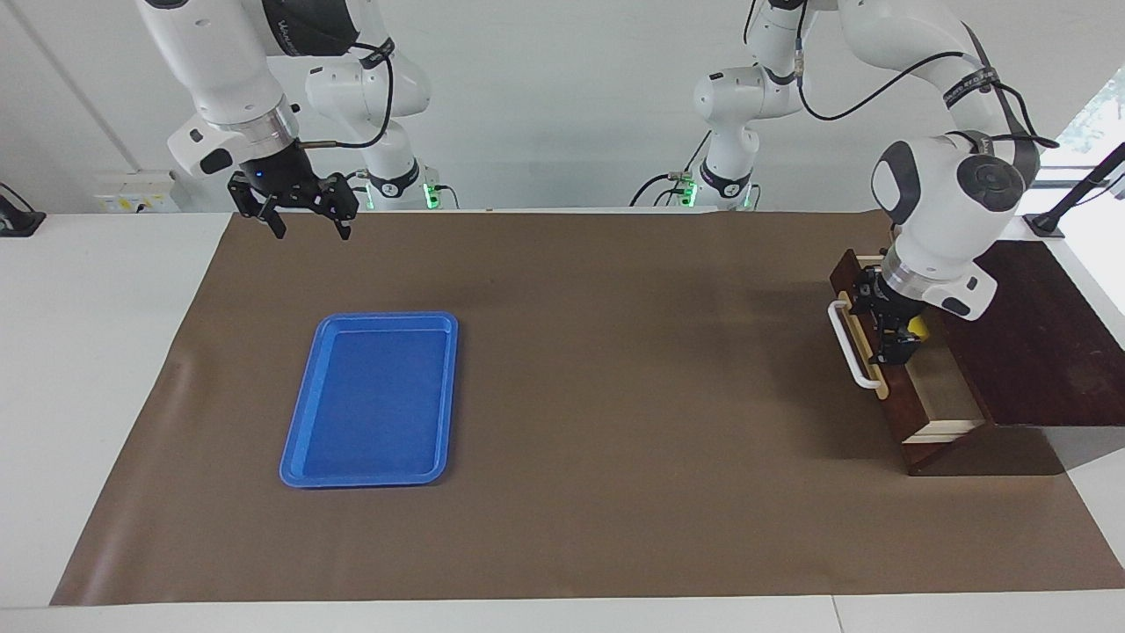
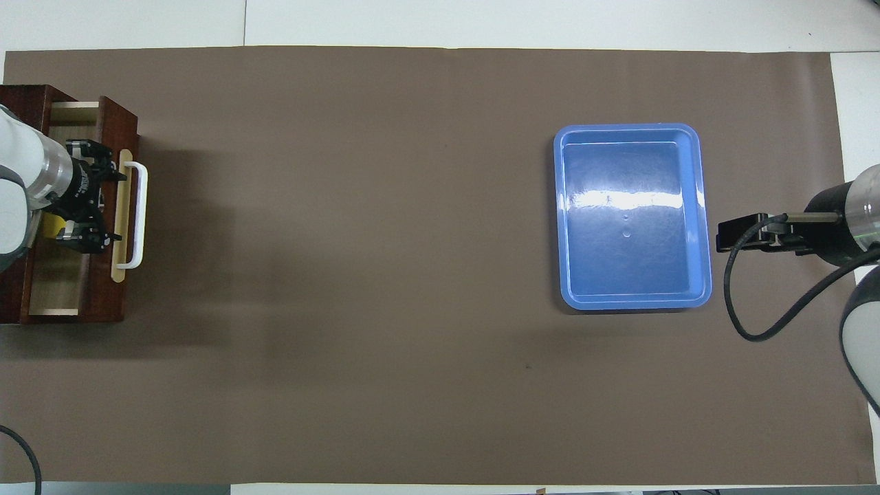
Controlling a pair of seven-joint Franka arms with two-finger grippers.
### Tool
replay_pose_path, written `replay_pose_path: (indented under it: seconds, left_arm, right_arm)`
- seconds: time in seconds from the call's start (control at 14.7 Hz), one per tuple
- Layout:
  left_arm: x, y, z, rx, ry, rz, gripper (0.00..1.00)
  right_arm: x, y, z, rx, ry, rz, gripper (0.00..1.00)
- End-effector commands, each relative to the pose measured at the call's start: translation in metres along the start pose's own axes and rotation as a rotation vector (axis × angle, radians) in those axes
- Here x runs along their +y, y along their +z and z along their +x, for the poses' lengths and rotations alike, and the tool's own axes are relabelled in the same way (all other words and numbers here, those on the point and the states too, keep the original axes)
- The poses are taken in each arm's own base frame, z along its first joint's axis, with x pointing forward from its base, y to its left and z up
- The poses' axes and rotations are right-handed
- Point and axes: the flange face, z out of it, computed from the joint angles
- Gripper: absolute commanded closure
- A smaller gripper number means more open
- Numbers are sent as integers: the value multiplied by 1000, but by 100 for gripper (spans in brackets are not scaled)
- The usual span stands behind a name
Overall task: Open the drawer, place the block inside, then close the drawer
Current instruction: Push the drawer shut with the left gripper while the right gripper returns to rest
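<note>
The drawer stands pulled out of its dark wooden box at the left arm's end of the table, showing its pale interior. Its white bar handle is on the front. My left gripper is above the drawer's front, fingers spread. The small yellow block shows in the drawer below the fingers, toward the box, partly hidden by the hand. In the overhead view the block peeks out under the left gripper. My right gripper waits open and empty, raised at the right arm's end.
A blue rectangular tray lies empty on the brown mat toward the right arm's end; it also shows in the overhead view, with the right gripper beside it.
</note>
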Motion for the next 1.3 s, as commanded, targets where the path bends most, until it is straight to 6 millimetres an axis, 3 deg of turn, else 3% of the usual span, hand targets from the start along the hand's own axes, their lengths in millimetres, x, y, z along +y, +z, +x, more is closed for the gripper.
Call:
replay_pose_path:
  seconds: [0.0, 0.41, 0.75, 0.95, 1.09, 1.23]
  left_arm:
    - [-5, 0, 31, 22, -2, -18, 0]
    - [-11, 3, 71, 24, -15, -15, 0]
    - [-11, 1, 74, 24, 32, -10, 0]
    - [-6, -30, 69, 19, 89, 23, 0]
    - [-16, -60, 56, 19, 146, 17, 0]
    - [-30, -92, 39, 12, 330, -1, 0]
  right_arm:
    - [3, 0, -8, -5, -61, -14, 0]
    - [8, 1, -8, -14, -118, -50, 0]
    - [8, 1, -8, -14, -118, -48, 0]
    - [8, 1, -8, -8, -118, -48, 0]
    - [9, 0, -8, -8, -118, -50, 0]
    - [8, 0, -8, -9, -118, -48, 0]
